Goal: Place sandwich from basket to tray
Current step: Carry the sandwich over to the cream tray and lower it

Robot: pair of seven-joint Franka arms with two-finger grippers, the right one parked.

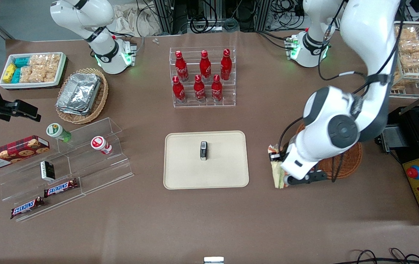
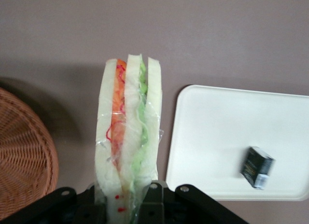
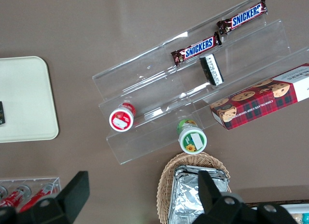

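Now, gripper clamping sandwich (wrapped), upright on edge, between basket, tray.

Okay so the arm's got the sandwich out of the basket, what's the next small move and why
Probably carry it sideways toward the tray. The gripper is shut on the sandwich, holding it above bare table between the basket and the tray. A small black box sits mid-tray, so aim for the open part nearer the basket.

White arm with grey joint caps, black cables and a green-lit base; black gripper at its tip.
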